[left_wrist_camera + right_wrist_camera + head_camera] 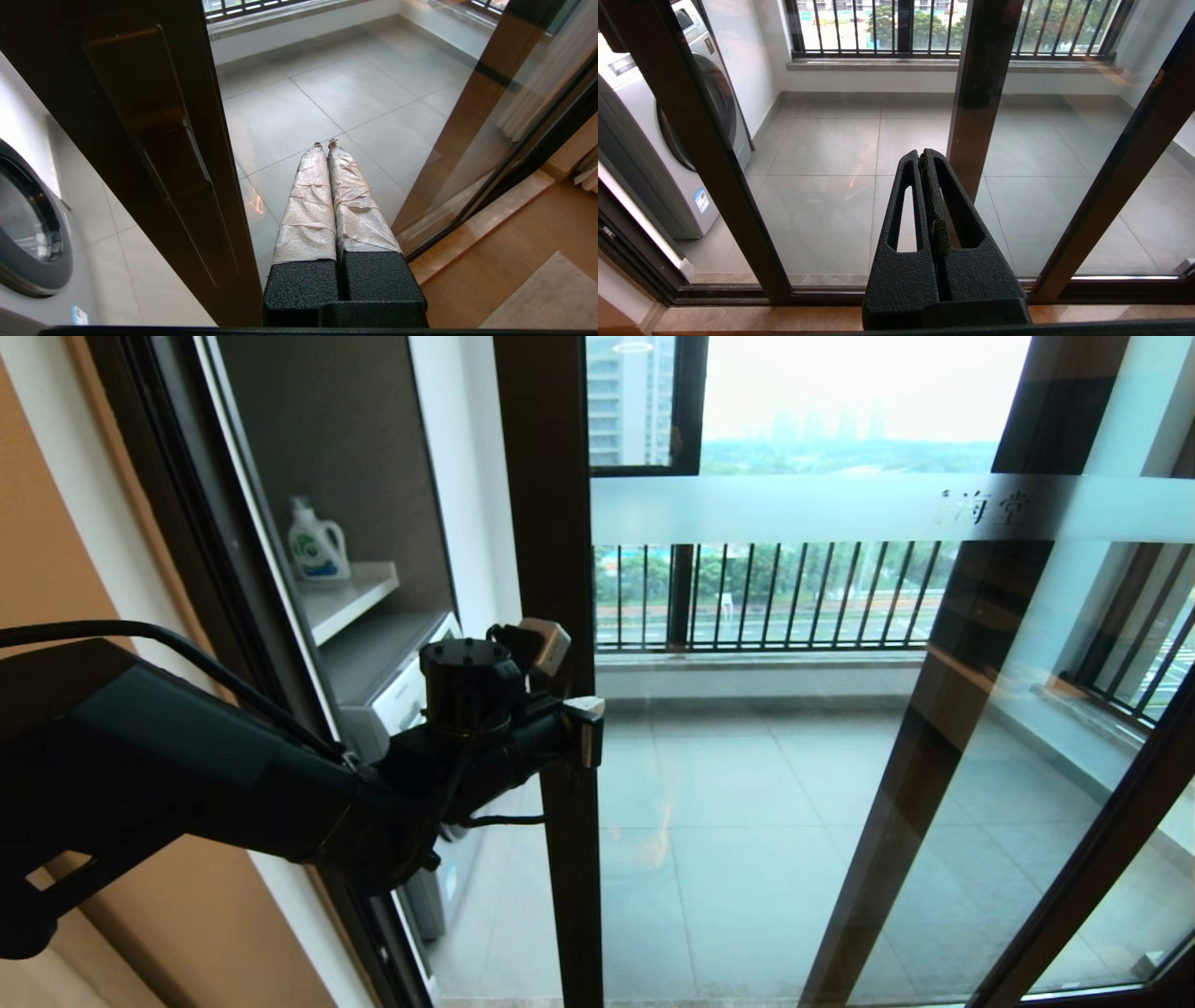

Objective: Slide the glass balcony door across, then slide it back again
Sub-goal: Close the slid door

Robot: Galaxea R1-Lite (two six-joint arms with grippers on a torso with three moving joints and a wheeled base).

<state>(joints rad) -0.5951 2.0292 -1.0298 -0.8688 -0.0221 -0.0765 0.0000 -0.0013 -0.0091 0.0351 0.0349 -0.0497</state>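
The glass balcony door [551, 616] is seen partly slid, its dark frame post standing just right of the washing machine [32, 224] niche. The left tool [327, 149] is held with fingers pressed together, gripping nothing, just beside the post and its recessed handle [154, 140]. The right tool [924, 158] is likewise closed and parked low. With only a side push available, the taped fingers may be skidded off the smooth post or glass, and the door left stalled.

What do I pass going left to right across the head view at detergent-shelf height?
Detergent bottle → white wall strip → glass balcony door brown frame → railing bars behind the glass → second brown post.
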